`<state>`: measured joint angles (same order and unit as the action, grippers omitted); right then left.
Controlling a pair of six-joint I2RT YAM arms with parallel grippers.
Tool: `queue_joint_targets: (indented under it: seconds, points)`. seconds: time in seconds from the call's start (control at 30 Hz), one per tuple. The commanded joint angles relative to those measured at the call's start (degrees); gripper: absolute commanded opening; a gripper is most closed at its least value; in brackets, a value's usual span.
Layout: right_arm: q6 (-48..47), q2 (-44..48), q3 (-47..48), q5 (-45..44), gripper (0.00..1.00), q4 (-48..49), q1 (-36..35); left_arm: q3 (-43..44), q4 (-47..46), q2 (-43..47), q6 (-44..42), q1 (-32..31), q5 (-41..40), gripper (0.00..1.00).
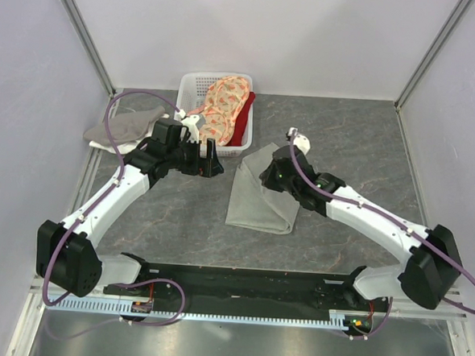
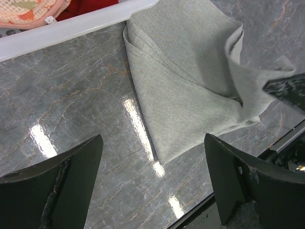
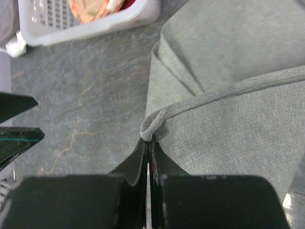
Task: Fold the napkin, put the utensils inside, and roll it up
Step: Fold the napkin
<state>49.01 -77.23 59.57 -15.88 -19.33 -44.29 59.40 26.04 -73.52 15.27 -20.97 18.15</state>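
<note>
From above, napkin (image 1: pixel 256 199) lies folded on counter (image 1: pixel 179 215) by basket (image 1: pixel 196 87), left fingers (image 1: pixel 210 158) just beside it. Left wrist: those fingers spread wide, holding nothing, napkin ahead. Right wrist: right fingers (image 3: pixel 147 157) pinch a raised napkin fold.

A white plastic basket (image 1: pixel 193 86) with latticed walls stands at the far middle of the grey marbled table (image 1: pixel 360 145). An orange-pink patterned cloth (image 1: pixel 224 109) is heaped in it and reaches over its far rim, with a red cloth (image 1: pixel 243 122) beneath it on the right side. Just left of the basket, a crumpled grey-and-white cloth (image 1: pixel 123 128) lies at the table's far left edge.
</note>
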Motion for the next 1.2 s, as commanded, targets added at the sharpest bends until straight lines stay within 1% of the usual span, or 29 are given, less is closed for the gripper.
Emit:
queue_joint_targets:
  seconds: [0.0,0.17,0.4,0.67,0.87,0.9,0.97,1.0,1.1,1.17]
  points:
    - [-2.25,-4.5,3.44,0.49,0.0,5.27,-2.72,-0.24,-1.35,-0.49,1.16,0.58,-1.54,0.94]
    - [-3.22,-11.35,4.32,3.66,0.0,8.52,-5.27,-0.6,-1.87,-0.14,2.57,2.33,-1.02,0.95]
    - [-4.63,-18.47,4.68,1.99,0.0,9.31,-9.84,-1.21,-2.75,-0.58,3.54,3.22,1.01,0.95]
    - [-5.6,-21.47,4.94,0.41,0.0,9.93,-13.1,-1.48,-3.01,-0.84,3.54,3.3,1.01,0.95]
    - [-6.82,-23.75,5.55,1.29,0.01,9.93,-14.06,-1.65,-3.01,-1.1,3.45,3.22,0.92,0.95]
    - [-6.91,-23.75,5.56,1.46,0.11,9.84,-14.07,-1.65,-2.93,-1.19,3.45,3.22,0.83,0.95]
    - [-7.18,-23.23,5.38,1.55,0.26,9.84,-14.24,-1.74,-2.93,-1.19,3.28,3.22,0.74,0.96]
    - [-7.7,-22.27,4.86,1.55,0.38,9.84,-14.24,-1.74,-2.93,-1.02,3.19,3.22,0.66,0.96]
    - [-9.63,-18.67,3.63,1.55,0.47,9.75,-14.24,-2.09,-2.93,-1.02,3.19,3.3,0.48,0.97]
    - [-10.69,-15.08,2.92,1.47,0.5,9.75,-14.24,-2.27,-2.93,-0.93,3.28,3.22,0.31,0.97]
